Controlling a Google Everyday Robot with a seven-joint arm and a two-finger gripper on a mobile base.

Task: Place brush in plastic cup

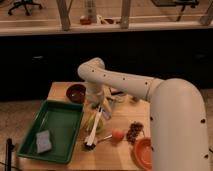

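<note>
The brush (95,129) has a long white handle and lies slanted on the wooden table (60,90), with its dark bristle head (88,146) toward the front edge. The upper end of the handle reaches up to my gripper (98,104), which hangs from the white arm (125,82) straight over it. A yellow-green thing (90,121) lies under the handle. A pale, see-through cup-like thing (118,97), likely the plastic cup, stands just right of the gripper and behind it. It is partly hidden by the arm.
A green tray (60,117) with a grey sponge (43,141) sits at the left. A dark brown bowl (76,92) stands behind it. An orange fruit (117,134), dark grapes (134,131), an orange bowl (142,152) and a thin metal utensil (104,140) lie at the front right.
</note>
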